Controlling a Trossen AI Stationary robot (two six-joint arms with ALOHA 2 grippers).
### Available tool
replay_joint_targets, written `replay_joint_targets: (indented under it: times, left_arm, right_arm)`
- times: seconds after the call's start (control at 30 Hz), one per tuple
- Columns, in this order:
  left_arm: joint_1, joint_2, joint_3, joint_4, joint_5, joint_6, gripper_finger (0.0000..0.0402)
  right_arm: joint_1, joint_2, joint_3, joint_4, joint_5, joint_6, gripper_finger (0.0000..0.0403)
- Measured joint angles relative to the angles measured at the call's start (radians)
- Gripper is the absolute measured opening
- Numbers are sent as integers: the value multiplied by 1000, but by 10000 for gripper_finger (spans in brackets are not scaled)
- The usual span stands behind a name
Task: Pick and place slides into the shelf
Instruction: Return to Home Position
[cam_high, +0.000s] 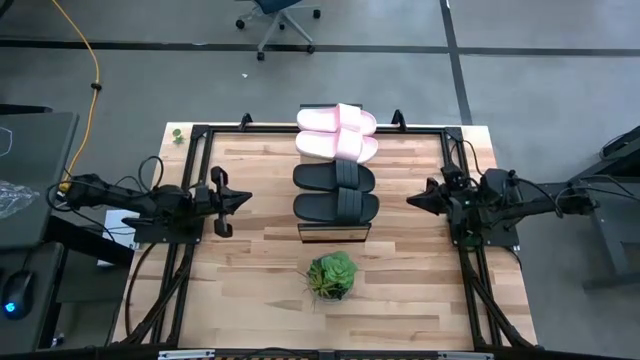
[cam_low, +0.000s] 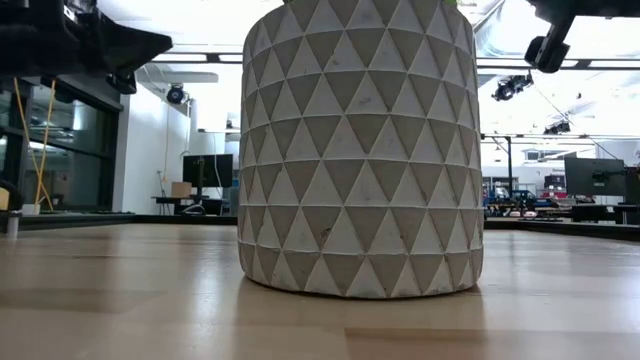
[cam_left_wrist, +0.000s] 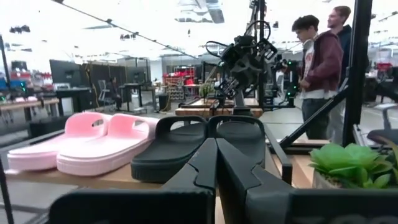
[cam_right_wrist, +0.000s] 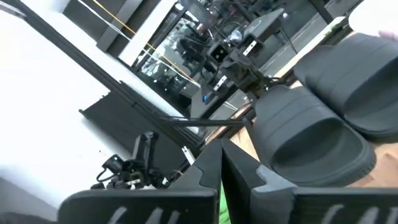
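Four slides are all up on the shelf (cam_high: 333, 233), lined up side by side along its plank. The two pink slides (cam_high: 337, 120) are at the end away from the plant, and the two black slides (cam_high: 336, 207) come right after them. Each one lies flat with its strap up, snug against its neighbour. A short bare bit of plank is left at the plant end.

Only other holder around is a pale pot (cam_low: 360, 150) with a triangle pattern. It's got the leafy green plant (cam_high: 331, 275) in it and stands on the table (cam_high: 250, 290) just past the bare end of the shelf.

Left claw (cam_high: 243, 199) hangs off to the left of the shelf, level with the black slides, tips pointing at them. It's clenched with nothing in it, and there's bare table between it and the shelf. Right claw (cam_high: 413, 200) mirrors that on the right side, also clenched on nothing and aimed at the black slides without touching them.

Two people (cam_left_wrist: 320, 62) are standing in the room beyond the table.
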Motion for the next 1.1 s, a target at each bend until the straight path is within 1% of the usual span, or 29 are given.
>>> replay_joint_targets:
  times: [0.1, 0.13, 0.2, 0.27, 0.33, 0.4, 0.47, 0.57, 0.73, 0.83, 0.97, 1.1]
  left_arm:
    - [0, -9, 0, 3, 12, 30, 0]
    - [0, -15, 0, 2, 26, 35, 0]
    - [0, -22, 0, -5, 62, 40, 0]
    - [0, -22, 0, -36, 76, 29, 0]
    - [0, -21, 0, -77, 77, 8, 0]
    - [0, -22, 0, -107, 78, -27, 0]
    - [0, -21, -1, -122, 78, -75, 0]
    - [0, -22, 0, -120, 77, -93, 0]
    - [0, -22, 0, -131, 77, -57, 0]
    - [0, -22, 0, -149, 74, -56, 1]
    - [0, -20, 0, -184, 74, -55, 1]
    - [0, -20, 0, -208, 74, -55, 1]
  right_arm:
    - [-3, 0, 2, 27, -1, -5, 0]
    - [-10, -1, 8, 44, -2, -30, 0]
    - [-31, -9, 40, 97, -4, -127, 0]
    - [-52, -28, 99, 136, -24, -215, 0]
    - [-65, -57, 186, 112, -58, -297, 0]
    - [-69, -91, 266, 24, -70, -387, 0]
    - [-69, -113, 275, -20, -41, -428, 0]
    - [-69, -132, 187, -15, -8, -462, 0]
    - [-69, -181, -17, 264, 1, -476, 0]
    - [-69, -204, -118, 376, 1, -463, 0]
    - [-69, -217, -207, 506, 0, -424, 0]
    - [-69, -218, -270, 631, 7, -450, 0]
